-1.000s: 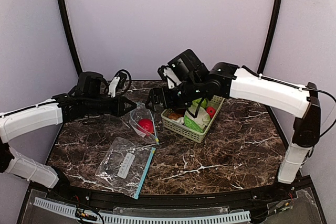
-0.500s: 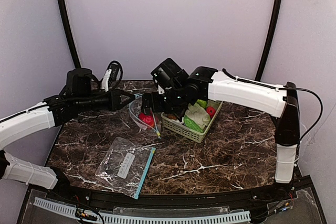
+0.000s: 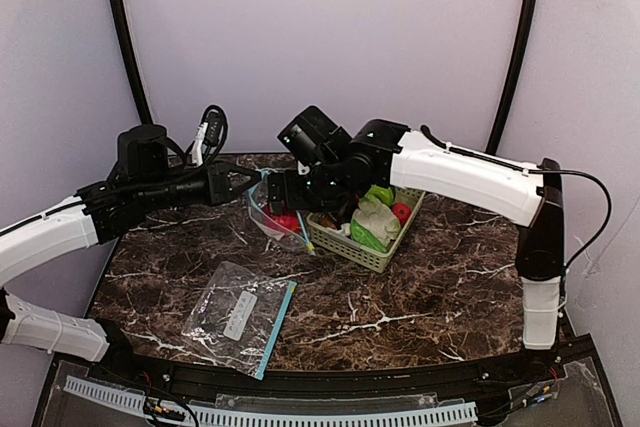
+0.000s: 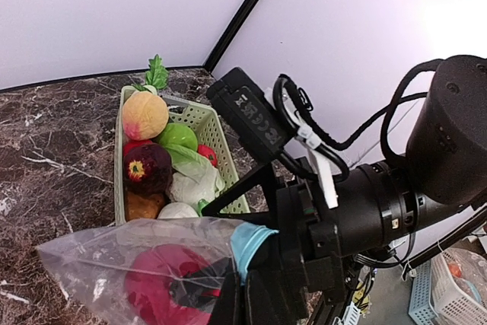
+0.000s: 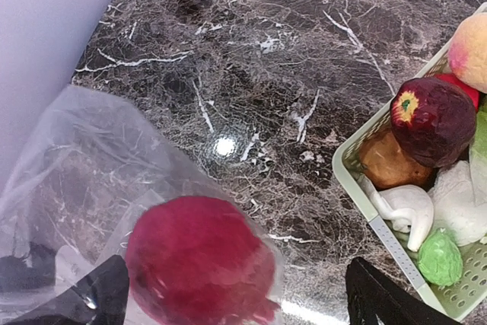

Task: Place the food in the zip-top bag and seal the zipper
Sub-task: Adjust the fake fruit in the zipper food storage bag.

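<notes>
A clear zip-top bag (image 3: 266, 209) with a blue zipper strip (image 4: 248, 240) hangs above the table beside the basket, with a red fruit (image 3: 289, 222) inside. My left gripper (image 3: 246, 185) is shut on the bag's zipper edge; its fingers (image 4: 232, 306) pinch the blue strip. My right gripper (image 3: 288, 201) is open right over the bag. In the right wrist view its fingers (image 5: 99, 296) stand wide apart on either side of the bagged red fruit (image 5: 199, 260). The remaining food, including a peach (image 4: 144, 114), a green apple (image 4: 177, 136), a dark red fruit (image 5: 432, 119) and white cauliflower (image 4: 192, 186), lies in the basket.
The pale green lattice basket (image 3: 342, 240) stands just right of the bag, mid-table. A second clear zip-top bag (image 3: 238, 313) lies flat near the front left. Black frame posts rise at the back corners.
My right gripper has moved left from above the basket to over the bag. My left gripper has lifted the bag.
</notes>
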